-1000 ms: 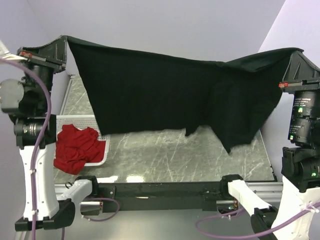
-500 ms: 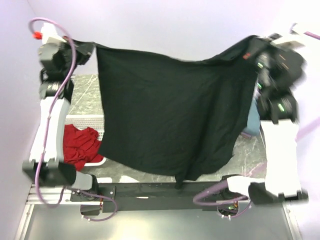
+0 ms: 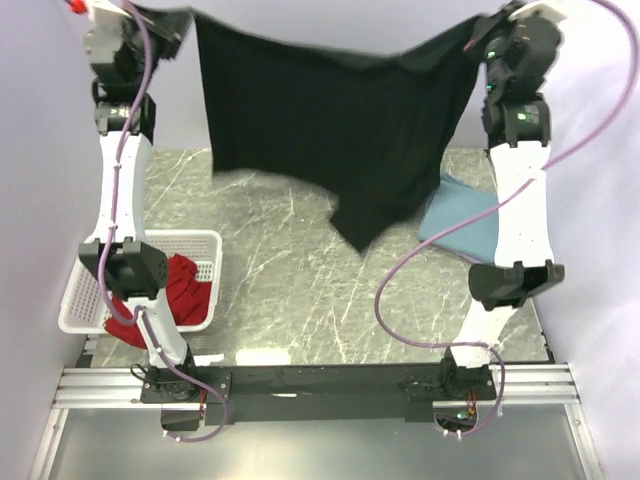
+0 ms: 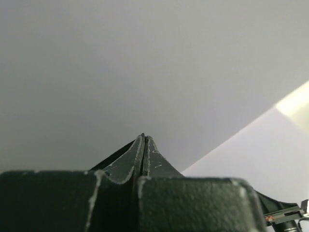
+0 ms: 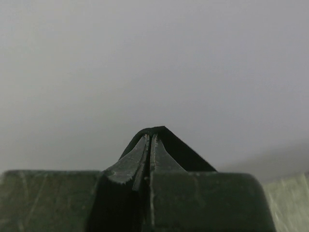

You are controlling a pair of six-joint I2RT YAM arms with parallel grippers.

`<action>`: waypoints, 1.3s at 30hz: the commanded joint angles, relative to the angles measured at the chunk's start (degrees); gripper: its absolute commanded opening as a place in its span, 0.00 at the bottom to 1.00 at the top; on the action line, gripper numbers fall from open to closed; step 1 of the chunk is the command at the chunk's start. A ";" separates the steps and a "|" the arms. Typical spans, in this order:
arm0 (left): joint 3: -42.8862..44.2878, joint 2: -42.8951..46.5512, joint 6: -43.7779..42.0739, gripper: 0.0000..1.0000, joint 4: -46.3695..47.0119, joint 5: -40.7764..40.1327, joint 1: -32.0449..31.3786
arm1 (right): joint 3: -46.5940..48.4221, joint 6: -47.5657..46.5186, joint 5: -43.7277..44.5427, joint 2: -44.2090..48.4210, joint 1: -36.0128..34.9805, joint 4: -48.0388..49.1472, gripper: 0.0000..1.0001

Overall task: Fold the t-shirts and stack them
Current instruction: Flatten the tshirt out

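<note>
A large black cloth t-shirt [image 3: 330, 130] hangs spread wide in the air above the far half of a grey marbled bench [image 3: 300, 290], its lowest corner dangling free. The left tool [image 4: 144, 140] pinches the shirt's top left corner, fingers pressed tight together. The right tool [image 5: 150, 137] pinches the top right corner likewise, black cloth wrapped over its tips. A dusty-blue cloth t-shirt [image 3: 465, 225] lies on the bench's right side. A red cloth t-shirt [image 3: 190, 290] sits bunched in a white latticed plastic basket [image 3: 215, 240] at the left.
</note>
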State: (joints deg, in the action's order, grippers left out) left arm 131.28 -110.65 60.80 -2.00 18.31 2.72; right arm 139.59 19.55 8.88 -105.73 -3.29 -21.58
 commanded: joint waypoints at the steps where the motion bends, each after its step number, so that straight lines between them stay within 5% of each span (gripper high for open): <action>1: 2.43 4.37 5.55 0.00 16.10 -0.90 1.06 | -1.99 1.63 -0.88 8.94 2.58 16.61 0.00; 8: -25.95 21.25 1.79 0.00 22.66 -0.12 1.41 | -18.45 -0.56 -5.88 21.77 2.94 20.62 0.00; 12: -47.54 28.99 -1.37 0.00 19.49 2.69 1.41 | -41.77 0.22 -10.73 29.95 3.02 19.30 0.00; 15: -60.56 32.86 -3.31 0.00 18.00 5.15 1.32 | -58.74 0.66 -9.86 35.67 3.03 16.23 0.00; 18: -68.58 33.48 -6.47 0.00 12.23 10.42 0.97 | -67.14 3.11 -6.10 37.53 2.94 1.35 0.00; 28: -74.77 37.43 -17.37 0.00 -15.90 4.20 0.00 | -79.12 12.00 -9.93 42.18 2.94 -24.79 0.00; 39: -72.40 34.63 -22.64 0.00 -29.37 1.13 0.00 | -81.05 13.58 -9.42 46.58 2.94 -42.12 0.00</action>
State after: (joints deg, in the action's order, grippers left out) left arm 55.75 -75.48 42.15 -25.87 22.39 2.59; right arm 59.42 31.88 -1.87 -61.10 -0.49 -56.38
